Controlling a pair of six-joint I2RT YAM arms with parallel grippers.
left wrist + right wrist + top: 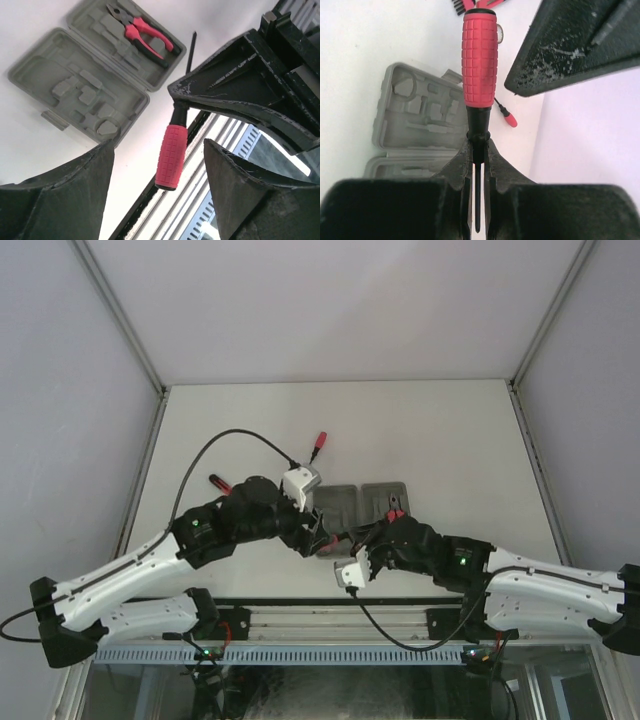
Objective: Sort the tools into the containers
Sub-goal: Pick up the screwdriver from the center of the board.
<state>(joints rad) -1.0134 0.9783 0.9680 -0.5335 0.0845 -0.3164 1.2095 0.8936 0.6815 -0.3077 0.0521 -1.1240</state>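
Right fingers (pixel 456 172) clamp the screwdriver (pixel 480 60), seemingly hidden overhead.

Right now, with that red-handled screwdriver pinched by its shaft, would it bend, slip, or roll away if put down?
Probably stiff: the screwdriver sticks straight out of the right end effector without sagging. Its red handle is gridded and looks rubbery, so likely grippy, not slippery. The handle looks round, so on the table it may well roll.
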